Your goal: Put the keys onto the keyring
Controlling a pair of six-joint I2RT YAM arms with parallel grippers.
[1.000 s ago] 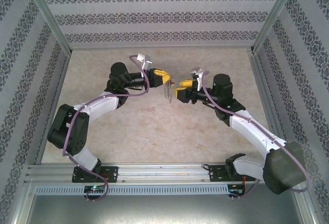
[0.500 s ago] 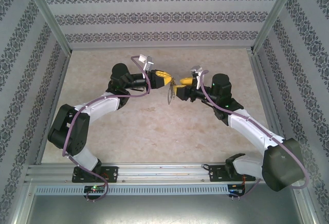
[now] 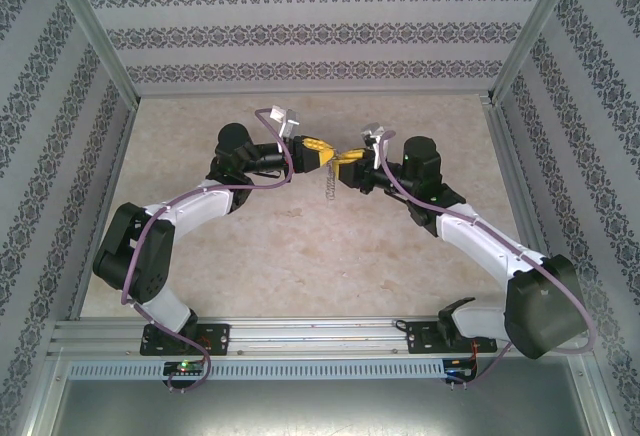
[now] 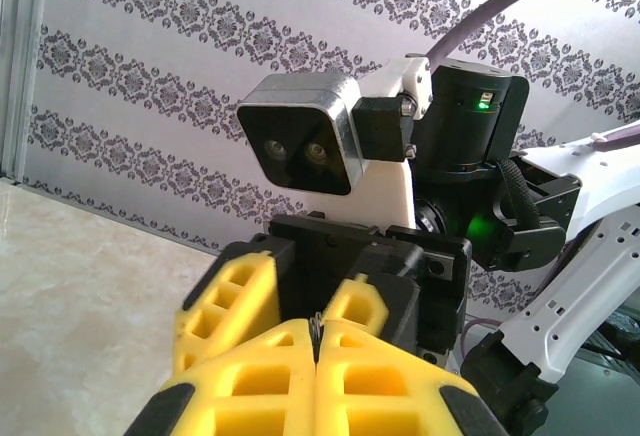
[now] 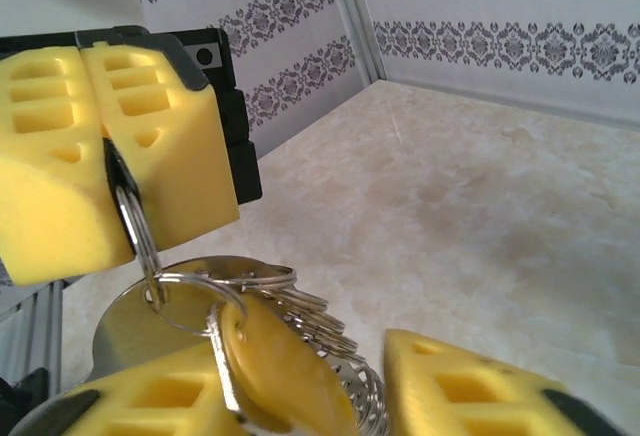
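Patterned wallpaper panels (image 3: 320, 31) on three sides, pale stone-look bench (image 3: 300, 266) below, both arms reaching in to meet at upper centre of the top view. The left tool (image 3: 322, 152) has its yellow pads pressed together, pinching a thin wire loop of the keyring (image 5: 235, 278). In the right wrist view that loop comes out of the pad seam at upper left and the rest of the cluster hangs below it, held up off the bench. The right tool (image 3: 348, 159) faces it tip to tip with its fingers spread, one at lower left and one at lower right of its own view, and the ring cluster hangs in the gap. The key (image 5: 285, 371) sits at bottom centre of that view, yellow head toward me, just beside the lower-left finger; I cannot tell whether it touches. A silver ring passes at the top of the key's head, so my read is that the key may already be threaded onto one loop of the bundle. I cannot tell whether that loop is the main one, or whether it is fully wound on. What is left, as I judge it, is confirming the key is seated.
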